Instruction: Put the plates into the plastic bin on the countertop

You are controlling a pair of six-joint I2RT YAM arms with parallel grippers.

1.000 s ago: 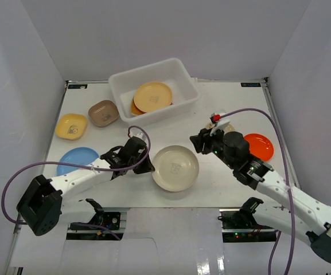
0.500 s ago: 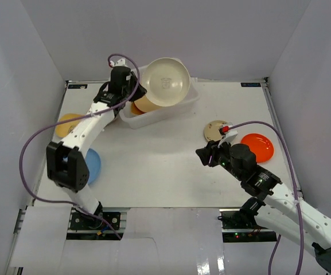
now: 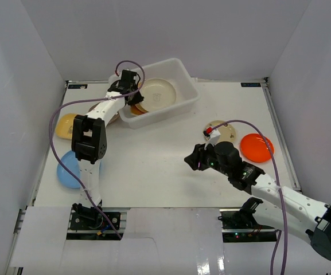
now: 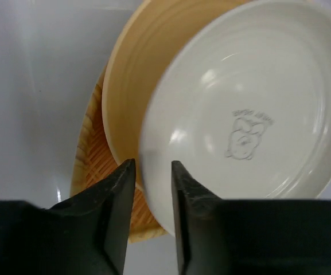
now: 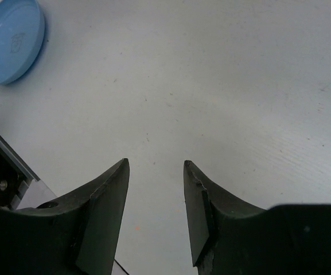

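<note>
The left gripper is seen reaching into the plastic bin, its jaws parted by only a narrow gap. The rim of the cream plate is found at that gap, just past the fingertips. A sliver of the dishes beneath is visible between the rim and one finger, so no grip on it is shown. Directly ahead of this gripper the cream plate is laid over a tan plate. A woven wicker plate is glimpsed beneath both, off to the left of the fingers. The right gripper is held above bare countertop, its jaws moderately apart with nothing between them. A blue plate is seen well ahead of its fingers and to their left. Behind this gripper, beside its arm, an orange plate and a beige plate are seen lying on the countertop. A yellow plate is partly hidden behind the left arm.
</note>
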